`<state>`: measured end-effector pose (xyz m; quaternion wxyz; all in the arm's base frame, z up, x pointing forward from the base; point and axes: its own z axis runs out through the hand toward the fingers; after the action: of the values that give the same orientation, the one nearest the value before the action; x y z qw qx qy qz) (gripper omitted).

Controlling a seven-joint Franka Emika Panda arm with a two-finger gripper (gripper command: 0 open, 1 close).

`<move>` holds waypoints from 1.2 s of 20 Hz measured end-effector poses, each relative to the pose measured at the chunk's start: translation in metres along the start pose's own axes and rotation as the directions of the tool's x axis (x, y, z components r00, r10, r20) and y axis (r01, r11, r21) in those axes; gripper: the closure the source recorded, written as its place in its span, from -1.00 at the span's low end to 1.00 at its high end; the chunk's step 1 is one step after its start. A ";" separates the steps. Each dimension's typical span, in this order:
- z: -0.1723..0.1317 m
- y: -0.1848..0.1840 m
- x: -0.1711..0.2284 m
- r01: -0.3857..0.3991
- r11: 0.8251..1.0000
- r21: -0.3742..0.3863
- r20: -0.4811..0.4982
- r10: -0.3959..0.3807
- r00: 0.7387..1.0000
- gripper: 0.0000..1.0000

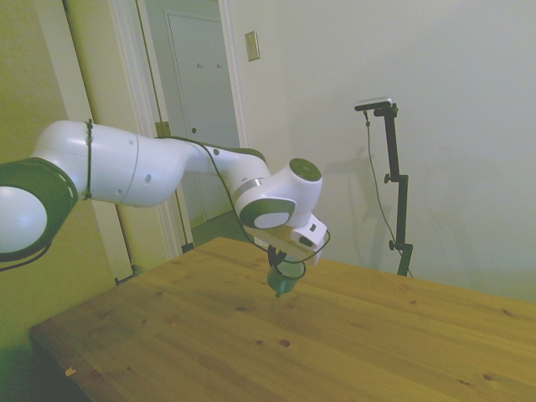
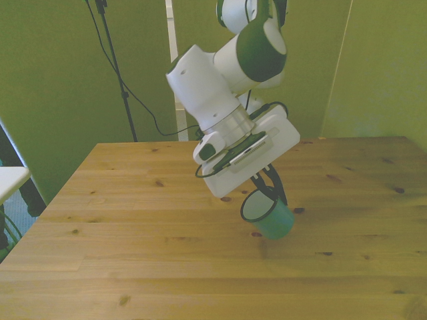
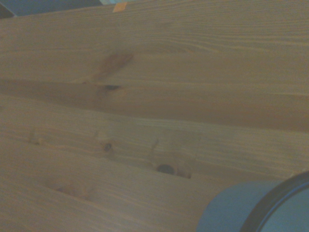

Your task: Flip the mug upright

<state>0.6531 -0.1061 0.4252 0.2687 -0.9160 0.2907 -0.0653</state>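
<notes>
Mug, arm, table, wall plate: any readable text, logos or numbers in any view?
None readable.
mug: plain teal, no print visible.
gripper and arm: no legible label.
wall plate: blank at this size.
table: bare wood grain and knots only.
Wrist view: blurred, no text.

A room in a home: a white panelled door (image 1: 194, 109) in its frame, plain painted walls (image 1: 452, 100), a wooden table (image 1: 335, 343).

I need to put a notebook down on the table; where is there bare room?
Almost everywhere: the table is bare along its near edge and both sides in the front view. Only the middle is crowded, where the gripper holds the tilted mug.
</notes>
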 end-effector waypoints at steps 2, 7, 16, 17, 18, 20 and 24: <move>0.005 -0.009 -0.019 0.003 0.999 -0.053 -0.051 -0.005 0.999 1.00; 0.016 -0.024 -0.058 -0.018 0.988 -0.153 -0.184 -0.010 0.983 1.00; 0.042 -0.033 -0.080 -0.076 0.949 -0.305 -0.286 -0.015 0.958 1.00; 0.044 -0.033 -0.080 -0.079 0.944 -0.320 -0.286 -0.017 0.958 1.00; 0.045 -0.032 -0.080 -0.078 0.940 -0.333 -0.285 -0.021 0.958 1.00; 0.049 -0.030 -0.079 -0.087 0.931 -0.354 -0.285 -0.019 0.958 1.00; 0.056 -0.026 -0.071 -0.096 0.927 -0.362 -0.285 -0.012 0.959 1.00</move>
<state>0.6232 -0.0222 0.3946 0.0472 -0.9250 0.3529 -0.1328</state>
